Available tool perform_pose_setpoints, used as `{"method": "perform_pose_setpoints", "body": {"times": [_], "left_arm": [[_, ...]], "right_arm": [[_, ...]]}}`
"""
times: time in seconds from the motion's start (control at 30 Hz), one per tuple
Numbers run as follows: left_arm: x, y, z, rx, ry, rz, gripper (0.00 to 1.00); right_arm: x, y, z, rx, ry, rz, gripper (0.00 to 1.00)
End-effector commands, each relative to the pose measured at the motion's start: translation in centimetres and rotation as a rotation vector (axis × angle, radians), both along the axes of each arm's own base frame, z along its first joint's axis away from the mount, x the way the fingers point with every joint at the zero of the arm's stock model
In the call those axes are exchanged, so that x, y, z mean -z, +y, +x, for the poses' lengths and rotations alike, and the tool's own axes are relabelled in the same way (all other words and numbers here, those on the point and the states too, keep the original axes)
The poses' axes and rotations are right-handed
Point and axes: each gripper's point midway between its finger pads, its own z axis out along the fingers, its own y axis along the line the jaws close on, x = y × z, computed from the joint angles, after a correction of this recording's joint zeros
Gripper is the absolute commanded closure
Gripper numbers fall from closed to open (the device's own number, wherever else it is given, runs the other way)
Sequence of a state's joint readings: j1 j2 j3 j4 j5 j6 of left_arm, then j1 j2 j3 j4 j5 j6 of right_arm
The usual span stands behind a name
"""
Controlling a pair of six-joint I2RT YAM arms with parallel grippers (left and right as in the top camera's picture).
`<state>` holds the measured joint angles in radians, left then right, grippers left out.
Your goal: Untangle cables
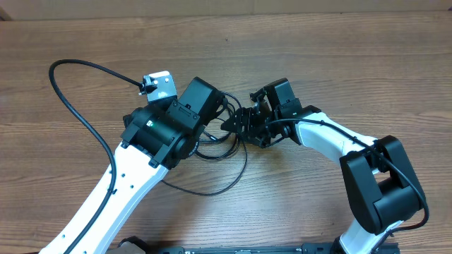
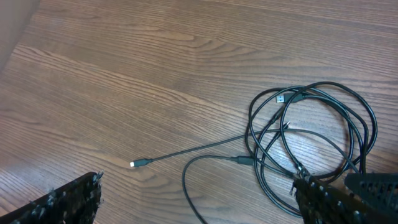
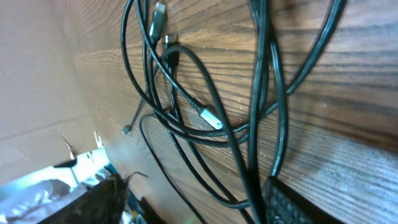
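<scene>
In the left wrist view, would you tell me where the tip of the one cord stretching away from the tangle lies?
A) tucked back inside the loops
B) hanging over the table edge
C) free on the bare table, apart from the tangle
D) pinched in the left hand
C: the bright tip lies alone on the wooden table, off to one side of the tangle, and the open left hand is not closed on it.

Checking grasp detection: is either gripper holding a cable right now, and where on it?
Nothing is held. The left gripper is wide open and empty; the right gripper has its jaws straddling strands of the cables but apart, not clamped.
</scene>
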<state>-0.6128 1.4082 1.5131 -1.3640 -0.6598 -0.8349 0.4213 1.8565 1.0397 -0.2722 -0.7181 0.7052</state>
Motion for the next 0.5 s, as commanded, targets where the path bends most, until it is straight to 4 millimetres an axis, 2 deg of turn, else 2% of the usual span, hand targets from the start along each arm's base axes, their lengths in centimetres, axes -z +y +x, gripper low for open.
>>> {"method": "perform_pose_setpoints", "body": {"times": [0.0, 0.2, 0.47], "left_arm": [[-0.3, 0.7, 0.0, 0.0, -0.009, 0.032, 0.0], [-0.3, 0.7, 0.1, -0.001, -0.011, 0.035, 0.0], [-0.3, 0.8, -0.1, 0.004, -0.003, 0.044, 0.0]], "right_arm": [[0.1, 0.4, -0.6, -0.016, 0.021, 0.015, 0.35], [0.6, 1.4, -2.0, -0.053, 0.033, -0.012, 0.36], [1.1, 4.2, -5.4, -0.153, 0.033, -0.048, 0.39]]}}
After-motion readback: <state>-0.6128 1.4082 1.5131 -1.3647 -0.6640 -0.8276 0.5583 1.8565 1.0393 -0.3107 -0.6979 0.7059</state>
